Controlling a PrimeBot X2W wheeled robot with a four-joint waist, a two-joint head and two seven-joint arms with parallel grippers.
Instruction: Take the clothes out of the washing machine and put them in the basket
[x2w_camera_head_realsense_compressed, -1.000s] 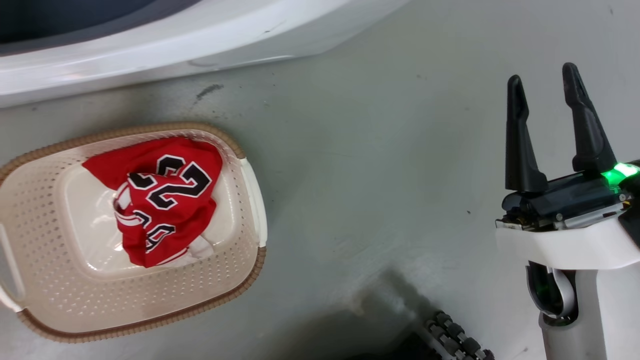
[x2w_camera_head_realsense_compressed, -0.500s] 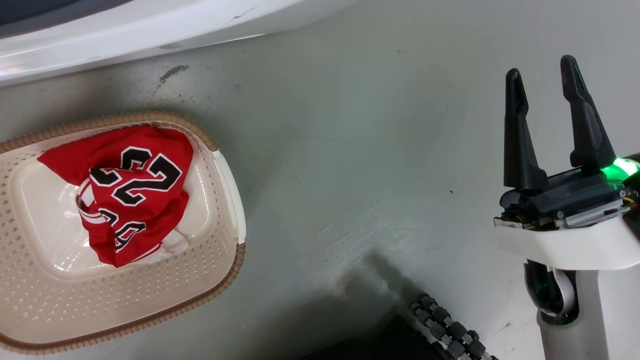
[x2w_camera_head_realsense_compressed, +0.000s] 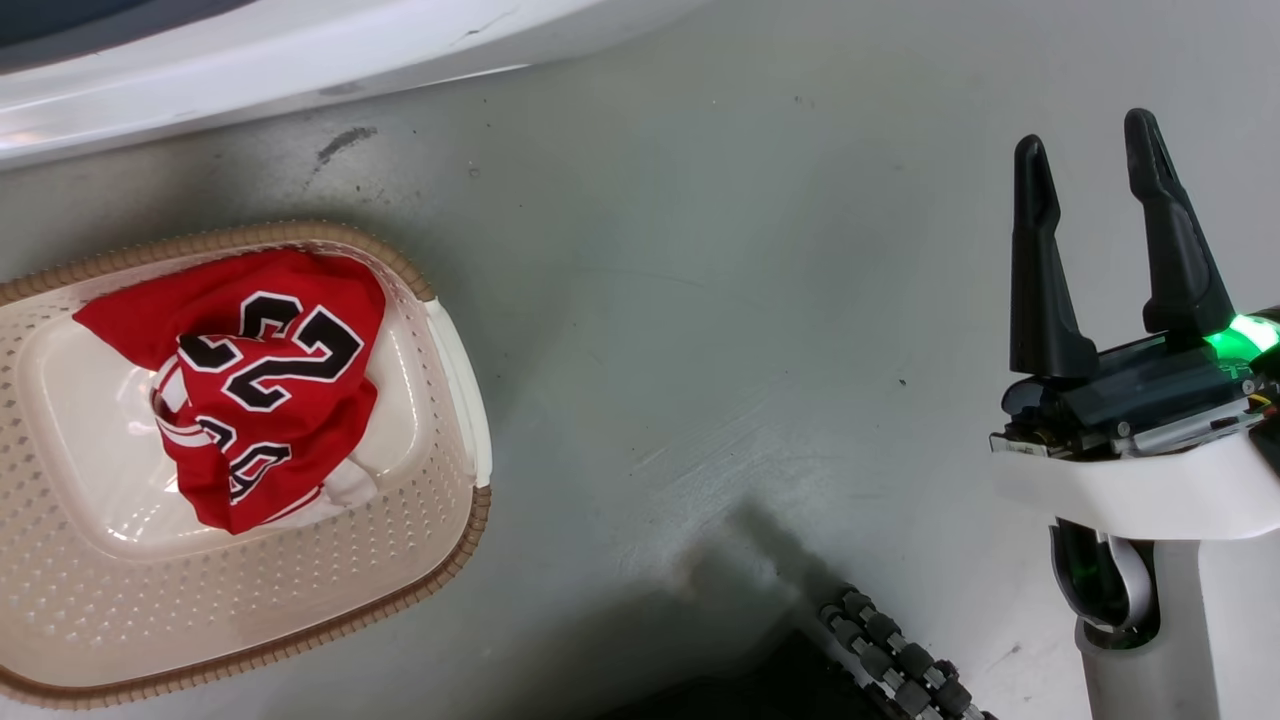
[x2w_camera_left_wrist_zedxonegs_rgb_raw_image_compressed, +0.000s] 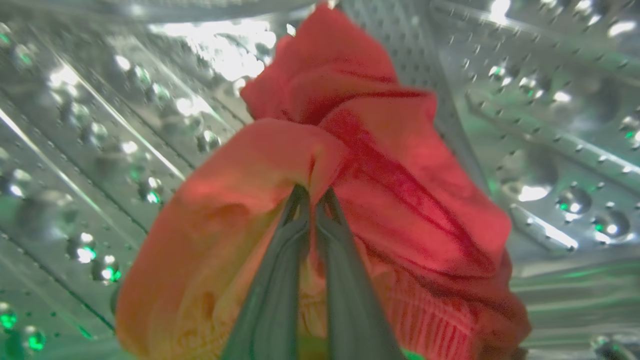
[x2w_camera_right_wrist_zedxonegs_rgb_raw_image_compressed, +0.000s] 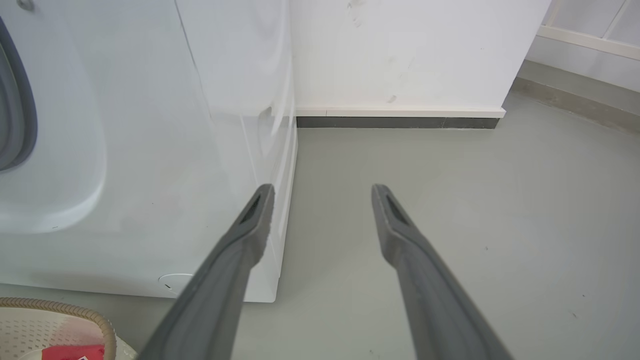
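Inside the washing machine's perforated steel drum (x2w_camera_left_wrist_zedxonegs_rgb_raw_image_compressed: 550, 125), my left gripper (x2w_camera_left_wrist_zedxonegs_rgb_raw_image_compressed: 315, 192) is shut on a fold of a bright red garment (x2w_camera_left_wrist_zedxonegs_rgb_raw_image_compressed: 380, 165) that bunches around the fingers. The cream basket (x2w_camera_head_realsense_compressed: 440, 480) with a brown rim stands on the floor at the left of the head view and holds a red jersey (x2w_camera_head_realsense_compressed: 250, 380) with black numerals. The machine's white front (x2w_camera_head_realsense_compressed: 300, 60) runs along the top of that view and shows again as the washing machine (x2w_camera_right_wrist_zedxonegs_rgb_raw_image_compressed: 150, 150) in the right wrist view. My right gripper (x2w_camera_head_realsense_compressed: 1090, 145) hangs open and empty at the right, far from the basket (x2w_camera_right_wrist_zedxonegs_rgb_raw_image_compressed: 75, 315).
Grey floor (x2w_camera_head_realsense_compressed: 700, 300) spreads between the basket and my right arm. A black roller wheel of my base shows at the bottom edge. A white wall with a dark skirting strip (x2w_camera_right_wrist_zedxonegs_rgb_raw_image_compressed: 395, 122) stands behind the machine's right side.
The head camera shifted between the oldest frame and half a second ago, sliding the basket and machine left and up in view. Since then the scene holds still; the right gripper stays open.
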